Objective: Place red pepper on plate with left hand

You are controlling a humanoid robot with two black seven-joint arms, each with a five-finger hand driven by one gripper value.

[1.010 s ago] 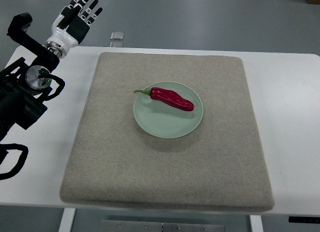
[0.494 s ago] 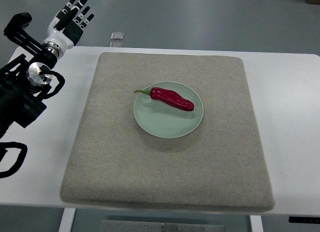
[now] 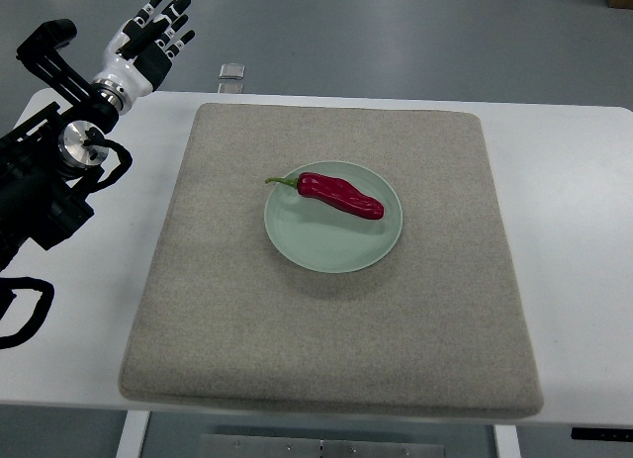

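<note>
I am seeing the long, wrinkled dark-red pepper with its green stem (image 3: 340,195) lying on the round pale-green plate (image 3: 326,245), across the plate's far half, its stem poking just over the left rim. So I am judging the placing itself done, and the step in hand is getting the arm clear. The left black-and-white robot hand (image 3: 148,41) is hovering past the far left corner of the white bench (image 3: 579,240), fingers spread and straight, holding nothing. The right hand is not showing anywhere.

To do this well, I am planning to keep that hand high and its fingers apart while bringing the arm toward rest, and not sweep it over the square beige felt mat (image 3: 326,349), so nothing nudges the plate.

Room is generous: the plate is sitting near the mat's middle, well apart from every mat edge, and the hand is well apart from the plate. Bare bench is running along the mat's left and right sides. A small clear block (image 3: 231,72) is lying just beyond the bench's far edge, near the hand, so I am steering away from it.
</note>
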